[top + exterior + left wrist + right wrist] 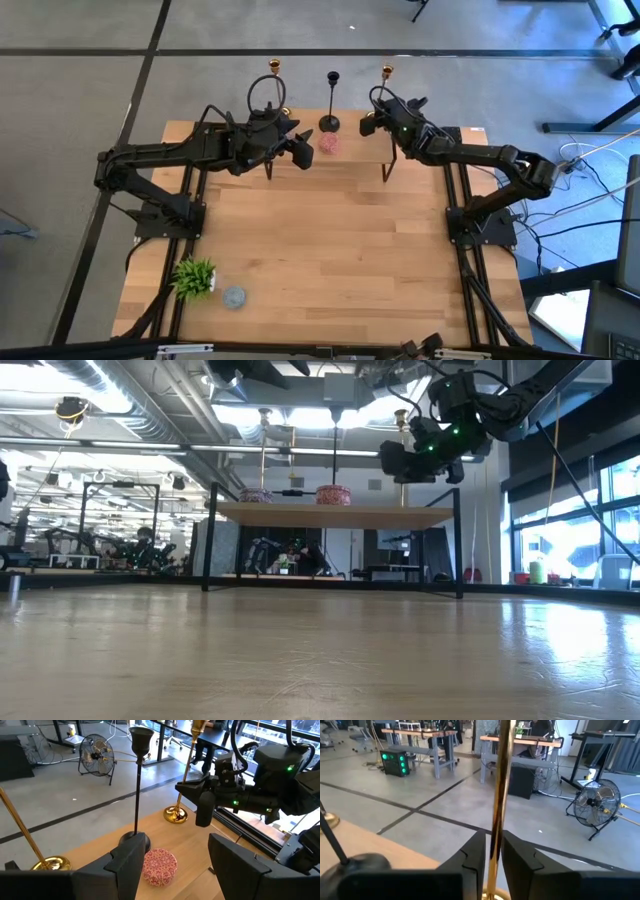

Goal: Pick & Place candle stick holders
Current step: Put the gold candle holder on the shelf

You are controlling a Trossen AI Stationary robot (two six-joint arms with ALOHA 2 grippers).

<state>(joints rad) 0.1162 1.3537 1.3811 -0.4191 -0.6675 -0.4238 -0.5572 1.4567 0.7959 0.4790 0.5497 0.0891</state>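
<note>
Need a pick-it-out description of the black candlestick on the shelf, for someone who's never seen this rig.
Look at the raised wooden shelf along the table's far edge, where three tall thin candlesticks stand in a row. The black candlestick is the middle one, with a small pink round object just in front of its base. Its neighbours on either side are shiny gold; it alone is matte black.

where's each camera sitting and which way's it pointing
High view: overhead, looking straight down on the wooden table; both arms show.
Low view: at tabletop height, looking level at the raised shelf; right gripper shows above.
Left wrist view: on the left arm, facing the black candlestick and pink puck; its own fingers show open.
Right wrist view: on the right arm, its fingers flanking a gold candlestick.
Shared: that gold candlestick appears in all four.
</note>
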